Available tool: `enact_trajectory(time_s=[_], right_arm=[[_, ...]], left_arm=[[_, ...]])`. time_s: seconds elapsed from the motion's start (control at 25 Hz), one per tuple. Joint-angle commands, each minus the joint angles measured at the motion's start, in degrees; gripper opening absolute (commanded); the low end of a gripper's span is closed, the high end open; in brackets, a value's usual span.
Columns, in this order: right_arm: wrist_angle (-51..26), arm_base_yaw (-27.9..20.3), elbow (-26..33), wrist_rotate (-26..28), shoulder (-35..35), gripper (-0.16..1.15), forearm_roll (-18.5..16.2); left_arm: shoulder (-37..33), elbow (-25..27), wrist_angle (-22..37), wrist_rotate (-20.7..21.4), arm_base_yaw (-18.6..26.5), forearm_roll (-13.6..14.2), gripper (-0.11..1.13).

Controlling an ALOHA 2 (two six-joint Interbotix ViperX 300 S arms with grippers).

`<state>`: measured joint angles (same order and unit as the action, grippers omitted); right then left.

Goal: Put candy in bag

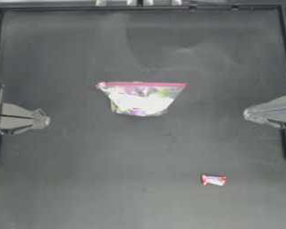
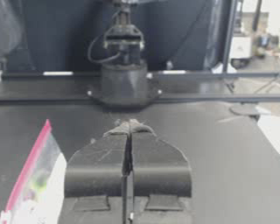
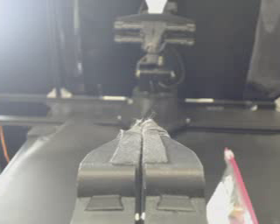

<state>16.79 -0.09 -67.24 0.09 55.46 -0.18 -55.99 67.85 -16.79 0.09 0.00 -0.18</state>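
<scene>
The bag (image 1: 141, 97) lies flat near the table's middle, clear plastic with a pink strip along its far edge and white, green, purple and yellow showing inside. The candy (image 1: 214, 180) is a small wrapped sweet with red ends, lying alone toward the front right. My left gripper (image 1: 45, 120) is parked at the left edge, jaws shut and empty. My right gripper (image 1: 248, 113) is parked at the right edge, also shut and empty. An edge of the bag (image 2: 31, 183) shows beside the left jaws (image 2: 129, 127), and the bag (image 3: 231, 197) also appears beside the right jaws (image 3: 143, 124).
A metal frame rail (image 1: 139, 5) runs along the table's far edge, with rails down both sides. In each wrist view the opposite arm's base stands across the table.
</scene>
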Motion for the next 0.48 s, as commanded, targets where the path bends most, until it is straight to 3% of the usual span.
enact_trajectory(time_s=[0.04,0.32,0.48], right_arm=[[0.79,0.26,0.53,0.18,-0.35,-0.02,0.18],[1.14,0.26,0.62,-0.7,-0.35,0.09,-0.44],[1.14,0.26,0.7,-0.88,-0.35,0.19,-1.05]], left_arm=[[0.79,-1.14,-0.09,1.41,-0.09,0.53,0.03],[0.7,-1.76,1.32,2.46,0.0,0.62,0.07],[0.7,-2.02,1.41,2.46,0.0,0.53,0.22]])
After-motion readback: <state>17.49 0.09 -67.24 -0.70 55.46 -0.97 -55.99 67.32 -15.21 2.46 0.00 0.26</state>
